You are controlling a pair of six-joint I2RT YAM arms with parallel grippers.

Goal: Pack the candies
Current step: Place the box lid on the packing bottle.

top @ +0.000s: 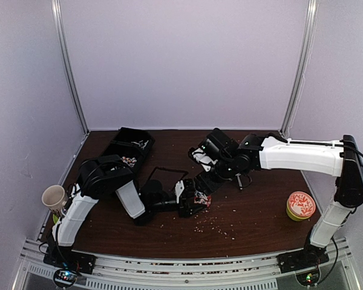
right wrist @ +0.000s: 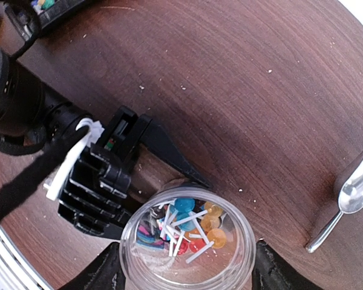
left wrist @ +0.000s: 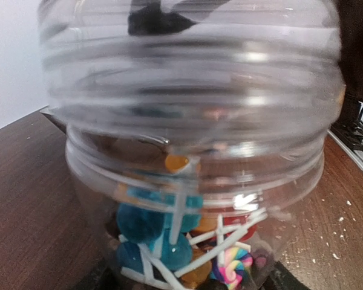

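Observation:
A clear plastic jar (right wrist: pixel 245 238) stands upright on the brown table at its middle (top: pixel 201 198). Inside lie candies (right wrist: pixel 190 220): blue, orange and red rounds on white sticks, plus a multicoloured swirl (left wrist: pixel 233 266). My left gripper (left wrist: pixel 190 283) is shut on the jar low down, its dark fingers at the jar's base on both sides. My right gripper (right wrist: pixel 190 273) hangs over the jar's open mouth. Its two fingers (right wrist: pixel 109 272) press against the rim from either side. No lid is on the jar.
A black bin (top: pixel 130 148) with more sweets stands at the back left. A paper cup (top: pixel 54 196) sits at the left edge. A round orange-and-white lid (top: pixel 300 205) lies at the right. A metal scoop (right wrist: pixel 354 193) lies beside the jar. Pale crumbs (top: pixel 221 226) dot the table.

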